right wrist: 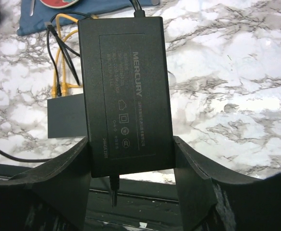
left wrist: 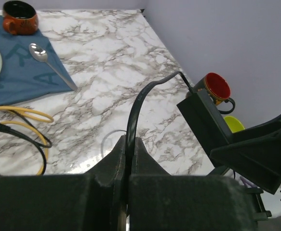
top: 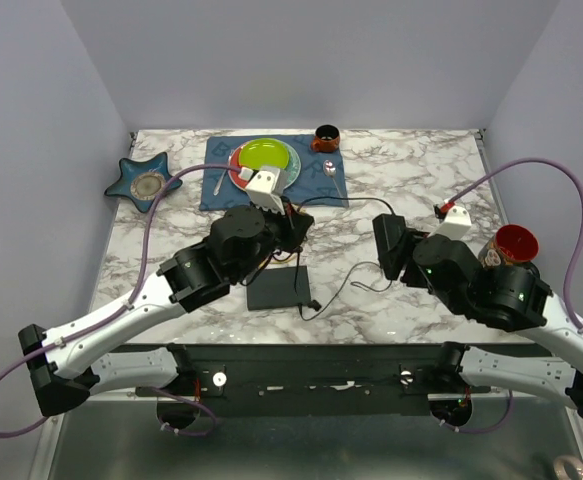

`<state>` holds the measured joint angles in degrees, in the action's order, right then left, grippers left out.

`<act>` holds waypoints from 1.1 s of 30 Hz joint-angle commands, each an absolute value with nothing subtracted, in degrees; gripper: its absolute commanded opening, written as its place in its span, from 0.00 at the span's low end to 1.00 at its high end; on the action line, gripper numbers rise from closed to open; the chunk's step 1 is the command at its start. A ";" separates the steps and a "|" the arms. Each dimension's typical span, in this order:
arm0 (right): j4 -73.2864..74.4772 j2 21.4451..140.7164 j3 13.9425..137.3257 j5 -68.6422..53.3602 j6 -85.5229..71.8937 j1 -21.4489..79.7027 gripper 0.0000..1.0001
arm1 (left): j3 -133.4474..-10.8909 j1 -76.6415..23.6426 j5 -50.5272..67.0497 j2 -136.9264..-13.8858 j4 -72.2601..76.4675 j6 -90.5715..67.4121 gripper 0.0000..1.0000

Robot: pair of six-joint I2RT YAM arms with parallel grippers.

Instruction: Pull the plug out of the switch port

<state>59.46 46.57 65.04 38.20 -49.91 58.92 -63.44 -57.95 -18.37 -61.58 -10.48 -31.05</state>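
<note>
Pinched tight in the left gripper, fingers all but meeting: a thin black cord. Rising from that pinch, arching right and ending at the black power brick. Clamped across its width in the right gripper, fingers spread wide and pressing both long sides, printed label facing the wrist camera, tilted above the marble table.

Lying flat near the middle of the table, just on the near side of the left claw and to the left of the right one: the switch. Touched by neither claw. Looping on the marble close to its far edge: a yellow cable. The plug sits in a port, with that edge mostly hidden from above.

Farther off, on a blue mat: a green plate, a spoon and an orange-brown cup. Out at the far left, a star-shaped blue dish; over at the right side, a red mug.
</note>
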 commanded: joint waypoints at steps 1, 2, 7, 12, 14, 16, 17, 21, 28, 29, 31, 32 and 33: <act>56.17 47.90 67.15 40.52 -47.73 58.71 0.01 | -65.92 -57.74 -30.65 -56.26 -24.68 -31.55 0.00; 55.73 48.16 67.24 40.26 -47.29 58.62 0.01 | -65.92 -57.74 -32.41 -55.03 -26.09 -31.64 0.00; 47.74 50.71 67.59 33.68 -41.23 58.71 0.01 | -68.02 -57.66 -43.48 -47.30 -36.90 -35.67 0.00; 36.24 56.59 70.39 20.25 -34.21 58.80 0.01 | -70.48 -56.87 -52.37 -46.05 -46.56 -38.93 0.00; 35.16 62.80 73.20 16.98 -32.96 58.80 0.01 | -71.45 -53.54 -52.30 -47.37 -49.91 -41.99 0.00; 34.11 67.74 78.38 12.34 -31.12 58.71 0.01 | -71.54 -50.47 -51.25 -47.99 -52.38 -43.06 0.00; 33.75 72.20 80.31 10.91 -30.77 58.71 0.01 | -71.11 -45.58 -49.76 -47.64 -52.30 -43.15 0.00; 31.21 83.97 88.40 4.23 -29.18 58.80 0.01 | -68.39 -33.86 -42.82 -45.79 -52.64 -42.89 0.00; 29.97 103.58 106.07 -6.75 -28.04 59.24 0.01 | -63.64 -20.25 -37.36 -46.84 -52.38 -43.32 0.00; 29.97 105.36 109.74 -7.72 -27.95 59.41 0.01 | -63.02 -18.74 -36.48 -47.02 -52.21 -43.50 0.00; 30.06 110.62 112.92 -9.57 -28.04 59.50 0.01 | -60.83 -14.10 -35.77 -47.46 -51.16 -43.68 0.00; 30.15 112.39 115.38 -10.02 -28.21 59.41 0.01 | -60.21 -12.58 -35.34 -47.72 -50.80 -44.29 0.00; 30.15 113.80 116.44 -10.54 -28.39 59.41 0.01 | -59.34 -10.57 -34.72 -48.25 -50.02 -44.47 0.00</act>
